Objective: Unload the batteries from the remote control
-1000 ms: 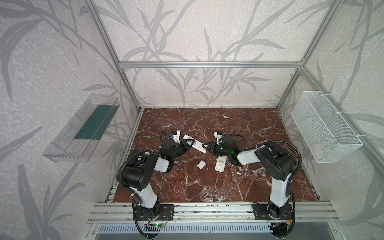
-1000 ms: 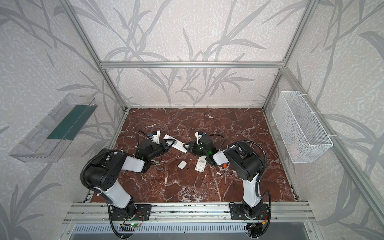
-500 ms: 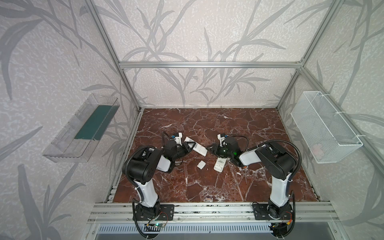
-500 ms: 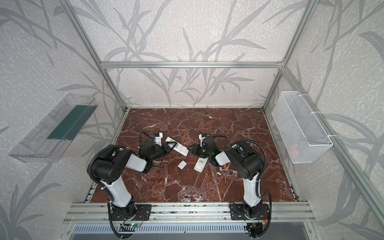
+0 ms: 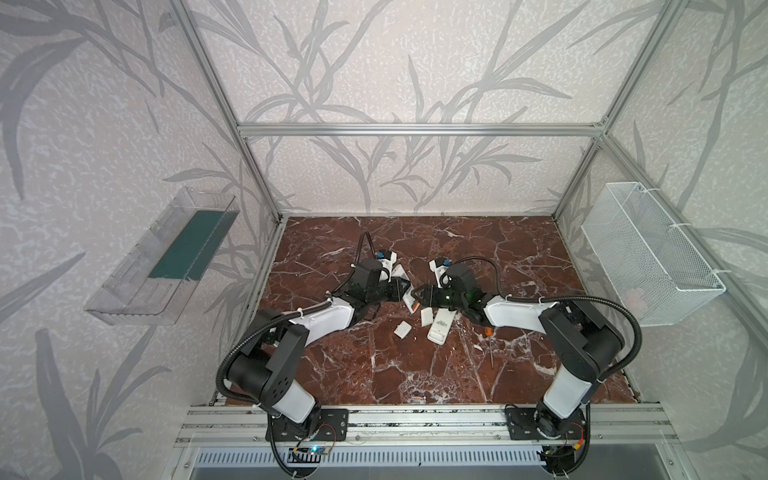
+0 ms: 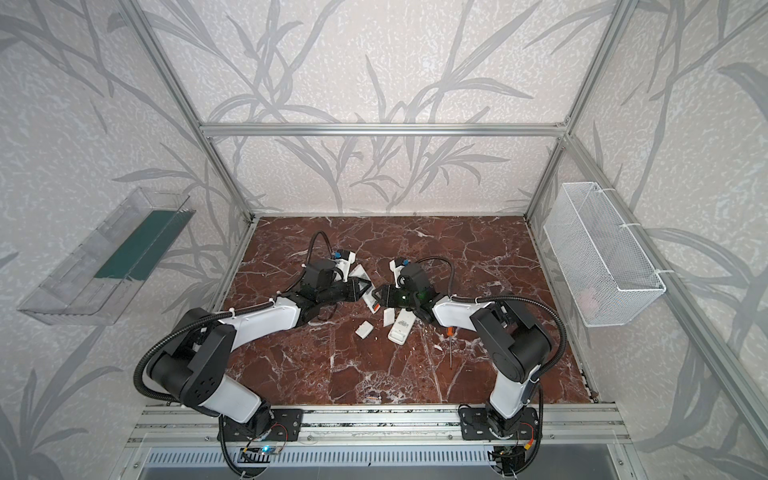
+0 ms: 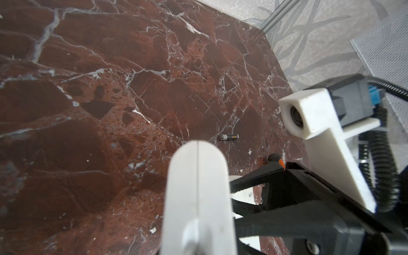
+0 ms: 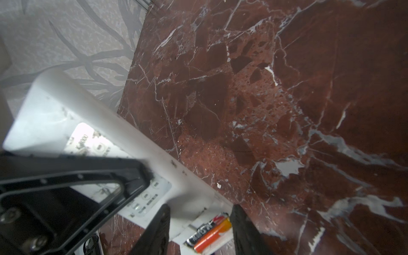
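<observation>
Right wrist | right gripper [image 8: 199, 223] apart, flanking orange battery [image 8: 213, 235] | left gripper [image 5: 404, 291] clamps remote [image 8: 66, 110] | dark battery [image 7: 229, 137] loose on table [image 7: 110, 88]

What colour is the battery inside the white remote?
Orange and black; the battery in the remote shows best in the right wrist view.

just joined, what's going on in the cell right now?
The left pincer grips a white remote with its back open. The right pincer has its jaws apart on either side of the black-and-orange battery still seated in it, not gripping yet. One loose battery already lies on the marble table. A second remote, two white covers and a screwdriver lie nearby.
</observation>
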Robot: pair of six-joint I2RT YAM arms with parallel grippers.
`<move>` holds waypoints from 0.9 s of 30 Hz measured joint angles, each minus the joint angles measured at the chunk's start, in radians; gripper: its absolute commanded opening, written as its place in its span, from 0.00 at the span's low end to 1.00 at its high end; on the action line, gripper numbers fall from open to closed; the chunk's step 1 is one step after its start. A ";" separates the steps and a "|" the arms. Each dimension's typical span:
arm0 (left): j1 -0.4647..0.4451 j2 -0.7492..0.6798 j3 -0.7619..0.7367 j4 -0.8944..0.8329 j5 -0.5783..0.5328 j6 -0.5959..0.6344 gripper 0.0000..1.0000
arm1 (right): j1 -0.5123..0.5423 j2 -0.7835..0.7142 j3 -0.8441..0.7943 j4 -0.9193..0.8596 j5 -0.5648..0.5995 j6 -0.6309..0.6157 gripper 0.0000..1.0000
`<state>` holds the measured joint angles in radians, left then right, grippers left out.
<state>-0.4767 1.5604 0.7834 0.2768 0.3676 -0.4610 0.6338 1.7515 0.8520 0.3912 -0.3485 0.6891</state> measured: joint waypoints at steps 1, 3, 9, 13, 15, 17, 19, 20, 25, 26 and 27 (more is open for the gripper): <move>0.001 -0.003 0.003 -0.022 -0.010 0.017 0.02 | 0.000 0.000 0.000 -0.013 0.001 -0.007 0.47; 0.007 -0.005 0.003 -0.057 -0.030 0.036 0.02 | 0.000 0.000 0.000 -0.035 0.003 -0.014 0.46; 0.074 -0.062 0.003 -0.167 -0.009 0.050 0.02 | 0.007 -0.014 0.000 -0.104 0.014 -0.061 0.46; 0.184 -0.139 0.025 -0.246 0.072 0.042 0.02 | 0.019 -0.060 0.026 -0.174 0.022 -0.106 0.46; 0.241 -0.158 0.060 -0.312 0.129 0.042 0.03 | 0.027 -0.077 0.055 -0.208 0.029 -0.131 0.46; 0.282 -0.164 0.089 -0.379 0.174 0.048 0.03 | 0.037 -0.095 0.082 -0.244 0.040 -0.155 0.46; 0.307 -0.168 0.107 -0.454 0.218 0.063 0.03 | 0.048 -0.111 0.103 -0.283 0.054 -0.180 0.47; 0.316 -0.170 0.109 -0.495 0.241 0.072 0.04 | 0.052 -0.118 0.114 -0.304 0.059 -0.191 0.46; 0.338 -0.161 0.081 -0.625 0.353 0.105 0.04 | 0.062 -0.124 0.149 -0.388 0.061 -0.224 0.47; 0.341 -0.149 0.074 -0.639 0.383 0.109 0.04 | 0.062 -0.124 0.150 -0.399 0.061 -0.227 0.47; 0.344 -0.128 0.071 -0.656 0.413 0.114 0.04 | 0.062 -0.124 0.150 -0.414 0.063 -0.230 0.49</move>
<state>-0.1329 1.4326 0.8543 -0.3790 0.7807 -0.3473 0.6960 1.6279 1.0016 -0.0231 -0.2852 0.4595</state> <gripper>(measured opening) 0.180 0.472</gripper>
